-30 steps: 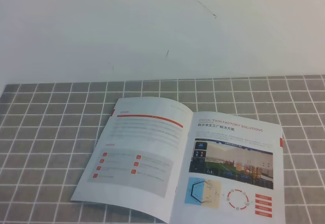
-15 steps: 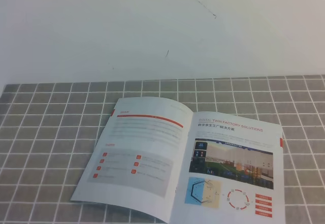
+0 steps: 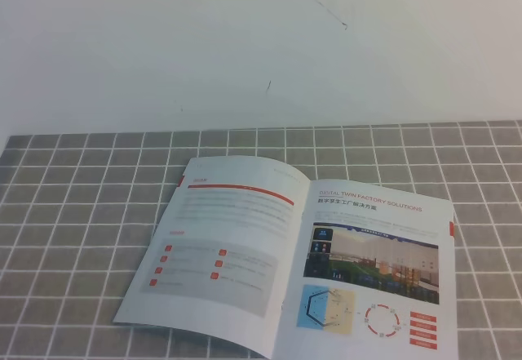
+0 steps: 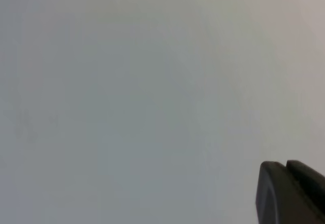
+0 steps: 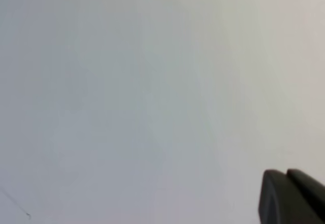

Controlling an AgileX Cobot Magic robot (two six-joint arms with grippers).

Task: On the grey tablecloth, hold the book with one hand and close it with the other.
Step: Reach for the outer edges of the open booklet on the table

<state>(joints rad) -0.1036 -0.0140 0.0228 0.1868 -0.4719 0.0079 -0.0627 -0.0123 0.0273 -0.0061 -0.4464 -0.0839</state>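
The book (image 3: pixel 294 254) lies open and flat on the grey tablecloth (image 3: pixel 73 213) in the exterior high view, its spine running from upper right to lower front. The left page carries red headings and text. The right page shows a photo and diagrams. Neither arm appears in that view. In the left wrist view only a dark corner of my left gripper (image 4: pixel 290 193) shows at the lower right, against blank white surface. The right wrist view shows the same of my right gripper (image 5: pixel 290 197). From these corners I cannot judge whether the jaws are open or shut.
Behind the cloth lies white table surface (image 3: pixel 245 42) with a few faint dark scratches. The cloth's far edge (image 3: pixel 261 129) runs across the middle of the exterior view. The book's front edge reaches the bottom of that view.
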